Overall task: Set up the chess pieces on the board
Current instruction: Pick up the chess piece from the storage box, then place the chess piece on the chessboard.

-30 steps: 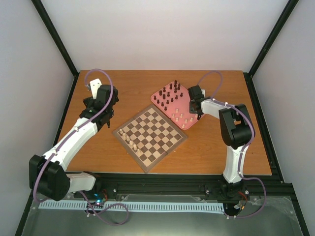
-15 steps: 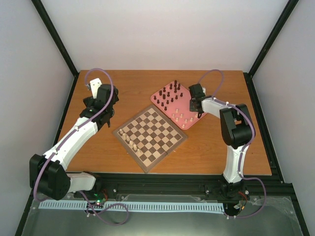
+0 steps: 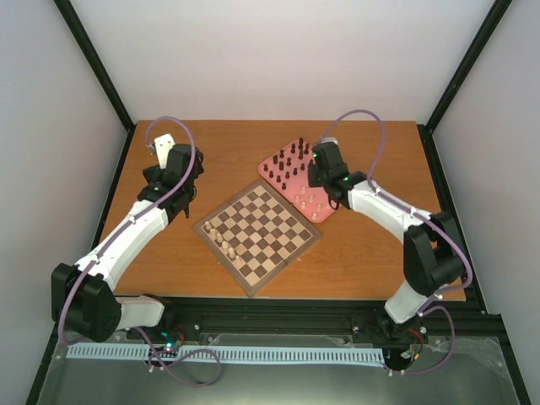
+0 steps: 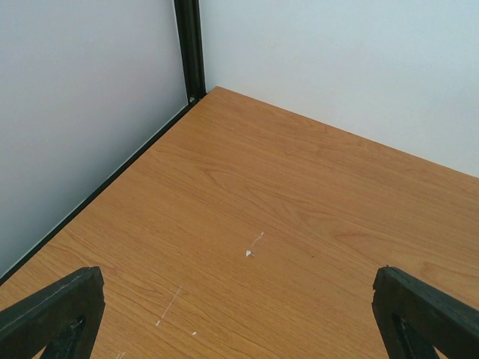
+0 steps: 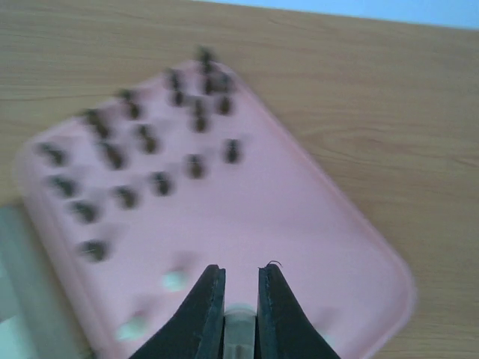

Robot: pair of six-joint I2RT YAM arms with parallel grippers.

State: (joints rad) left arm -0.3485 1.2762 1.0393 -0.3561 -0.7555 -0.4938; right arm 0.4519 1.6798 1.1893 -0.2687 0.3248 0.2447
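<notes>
Overhead, the right claw (image 3: 323,173) hangs over the pink tray (image 3: 321,215) beside the board (image 3: 257,232). A few cream pieces (image 3: 221,238) stand at the board's left edge, and dark pieces (image 3: 291,160) wait on the tray. Left wrist view: the left claw (image 4: 239,321) is spread open above the counter (image 4: 284,194). Right wrist view, blurred: the jaws are pinched on a pale object, apparently a cream piece (image 5: 238,329). Step in hand: pick-up. Next, carry it to its square.

Top camera: above and behind me, looking down on the whole table (image 3: 371,261). Left wrist camera: low, facing its far-left corner. Right wrist camera: close over the pink tray (image 5: 299,224), also in top view.
</notes>
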